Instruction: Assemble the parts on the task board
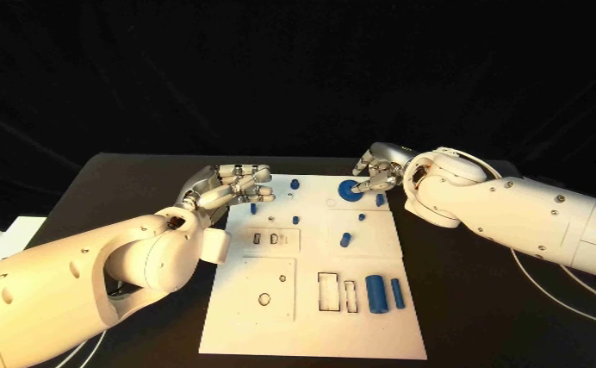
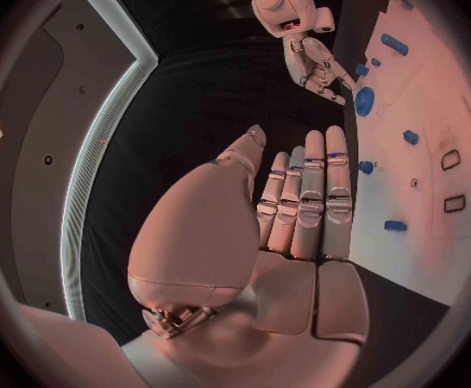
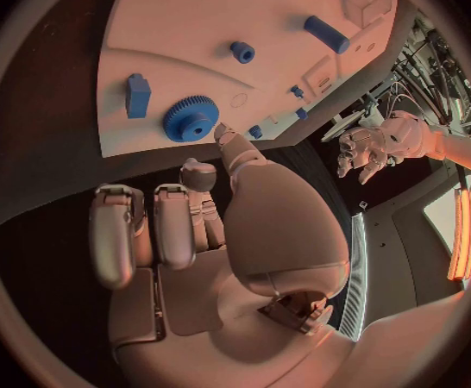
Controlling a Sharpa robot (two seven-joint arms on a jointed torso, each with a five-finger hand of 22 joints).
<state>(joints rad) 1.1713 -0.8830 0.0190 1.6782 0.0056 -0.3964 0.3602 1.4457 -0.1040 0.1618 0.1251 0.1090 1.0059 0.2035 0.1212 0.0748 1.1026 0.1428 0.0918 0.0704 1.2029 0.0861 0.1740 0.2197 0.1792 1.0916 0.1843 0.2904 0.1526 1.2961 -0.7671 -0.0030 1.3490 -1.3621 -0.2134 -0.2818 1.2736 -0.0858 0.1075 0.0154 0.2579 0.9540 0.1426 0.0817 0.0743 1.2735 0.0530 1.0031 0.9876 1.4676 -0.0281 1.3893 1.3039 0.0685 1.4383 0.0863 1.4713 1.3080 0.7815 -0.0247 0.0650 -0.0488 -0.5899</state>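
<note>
Right hand (image 1: 376, 171) hovered, holding nothing, fingertip just beside blue gear (image 1: 350, 191) on task board (image 1: 311, 333). Left hand (image 1: 233, 184) empty, fingers straight. Gear step likely; next needs a grip.

task board (image 1: 311, 299) mid-table, gear (image 1: 350, 190) at its far right, two cylinders (image 1: 385, 292) near right, hands flanking far end
</note>
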